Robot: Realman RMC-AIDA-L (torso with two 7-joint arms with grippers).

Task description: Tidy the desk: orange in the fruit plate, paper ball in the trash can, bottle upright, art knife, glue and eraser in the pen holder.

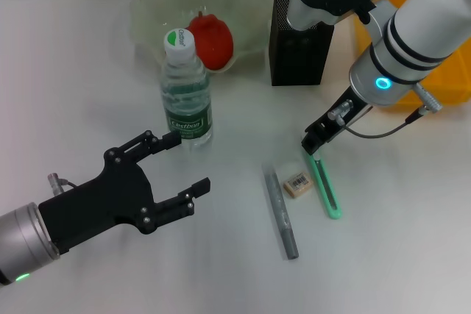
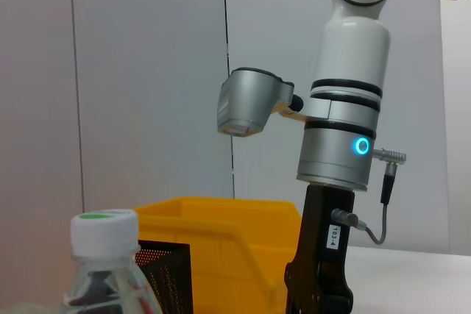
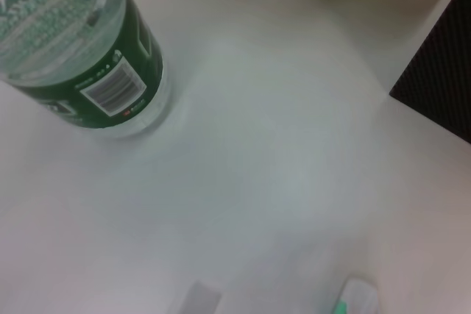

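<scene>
- The clear plastic water bottle (image 1: 186,93) has a green label whose brand word is "Cestbon".
- The right gripper's black base carries a white tag (image 2: 333,239) reading "103-4".

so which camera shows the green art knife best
The head view: the whole green art knife lies flat on the white table with the right gripper at its upper end. The right wrist view catches only its tip; the left wrist view misses it.

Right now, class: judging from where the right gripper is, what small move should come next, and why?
Probably close the right gripper on the green art knife and lift. It sits at the knife's upper end, while knife, eraser and grey glue stick lie outside the pen holder. The bottle already stands upright; the left gripper hangs open nearby.
</scene>
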